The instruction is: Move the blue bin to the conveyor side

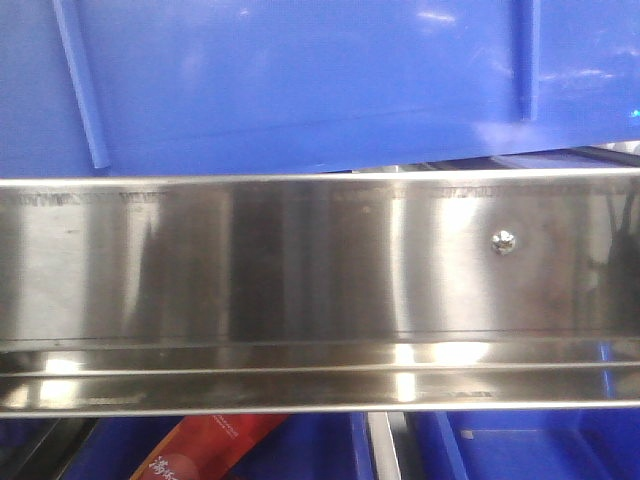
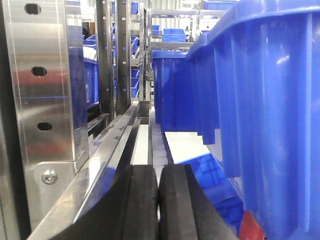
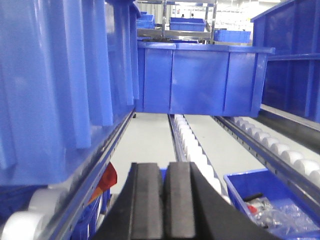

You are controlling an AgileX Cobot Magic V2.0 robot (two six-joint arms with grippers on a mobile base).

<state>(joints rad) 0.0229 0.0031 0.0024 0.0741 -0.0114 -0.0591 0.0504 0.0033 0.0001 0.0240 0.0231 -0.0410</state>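
Closed black pads of my left gripper (image 2: 159, 192) fill the bottom of the left wrist view, with nothing between them. My right gripper (image 3: 165, 192) is likewise pressed together and empty. Between both arms sits the blue bin (image 2: 270, 120) on the roller rack, a ribbed wall just beside each wrist and its base above the steel front rail (image 1: 300, 270). Roller conveyor in view. Risks, as I judge them: pads pressed on the glossy walls may slip, the rollers (image 3: 192, 142) may let the bin skew or run, my left arm may strike the steel upright (image 2: 42, 100), and the rail lip may snag the base.
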